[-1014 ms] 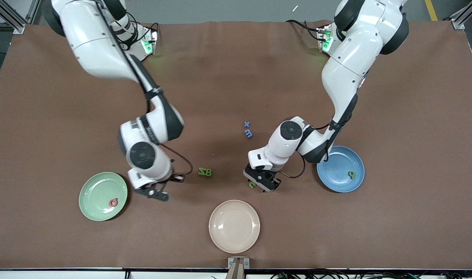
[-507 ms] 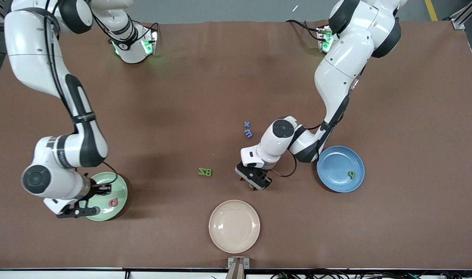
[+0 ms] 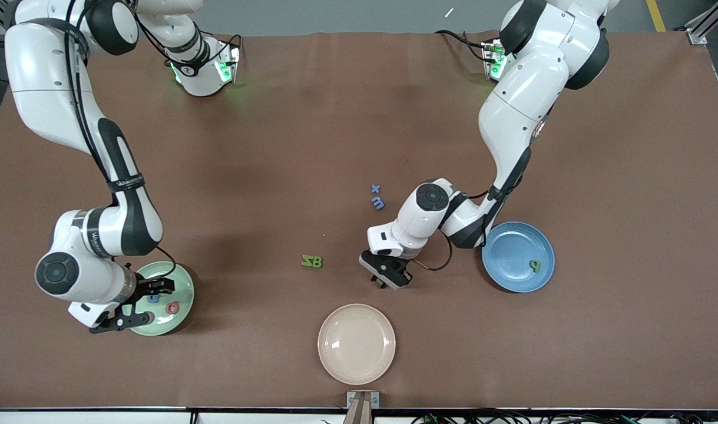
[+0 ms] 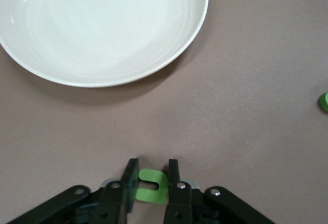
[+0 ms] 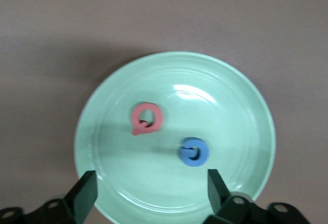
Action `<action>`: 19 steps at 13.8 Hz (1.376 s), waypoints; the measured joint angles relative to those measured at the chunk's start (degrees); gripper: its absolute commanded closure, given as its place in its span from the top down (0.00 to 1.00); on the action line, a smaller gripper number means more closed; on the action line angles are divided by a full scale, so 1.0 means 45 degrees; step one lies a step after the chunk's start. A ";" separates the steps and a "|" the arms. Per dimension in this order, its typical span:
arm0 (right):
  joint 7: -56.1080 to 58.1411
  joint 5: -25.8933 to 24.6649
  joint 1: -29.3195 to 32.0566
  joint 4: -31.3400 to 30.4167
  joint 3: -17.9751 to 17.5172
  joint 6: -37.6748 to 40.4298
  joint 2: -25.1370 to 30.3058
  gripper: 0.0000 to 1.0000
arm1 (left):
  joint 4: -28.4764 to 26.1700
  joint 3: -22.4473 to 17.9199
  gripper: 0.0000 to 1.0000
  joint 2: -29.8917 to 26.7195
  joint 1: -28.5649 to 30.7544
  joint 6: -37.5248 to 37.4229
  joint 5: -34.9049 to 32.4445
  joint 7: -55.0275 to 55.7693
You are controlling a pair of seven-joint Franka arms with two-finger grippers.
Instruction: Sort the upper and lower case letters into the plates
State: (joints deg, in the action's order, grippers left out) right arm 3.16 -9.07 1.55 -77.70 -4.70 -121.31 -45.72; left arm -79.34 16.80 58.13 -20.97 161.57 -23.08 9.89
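Between cream plate (image 3: 356, 344) and blue plate (image 3: 518, 257), on counter (image 3: 618, 330): left end effector (image 3: 386, 277) narrow, fingers straddling green letter (image 4: 151, 186). Blue plate lies toward left arm's end; you lift, carry there. Right end effector (image 3: 138, 303) wide over green plate (image 3: 182, 306), blue letter (image 5: 193, 151) and red letter (image 5: 145, 118) lying in it.

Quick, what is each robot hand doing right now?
Left end effector: closed on a green letter.
Right end effector: open, holding nothing, over the green plate.
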 measured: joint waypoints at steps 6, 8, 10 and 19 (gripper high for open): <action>-0.6435 -0.0005 -0.2682 0.0021 -0.0142 -0.0009 0.0017 1.00 | 0.0163 0.0011 0.00 -0.0663 0.0516 -0.2456 0.0000 0.0001; -0.6898 -0.0005 -0.3530 0.0036 -0.0163 -0.0011 0.0030 1.00 | 0.0207 0.0492 0.01 -0.1547 0.1427 -0.4178 0.0157 0.0016; -0.6900 -0.0006 -0.4336 0.0043 -0.0207 -0.0080 0.0037 1.00 | 0.0021 0.1709 0.01 -0.2352 0.3044 -0.5848 0.0263 -0.0012; -1.5664 0.0309 -0.6172 -0.0008 -0.0127 -0.1065 -0.0011 1.00 | -0.3121 0.3329 0.39 -0.3728 0.7588 -0.9115 0.0289 0.0085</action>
State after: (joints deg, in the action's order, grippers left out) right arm -67.33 -7.68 -26.23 -77.73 -5.27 -126.10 -45.77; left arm -93.39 31.78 41.35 13.18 120.55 -21.78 10.27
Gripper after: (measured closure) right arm 0.000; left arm 0.749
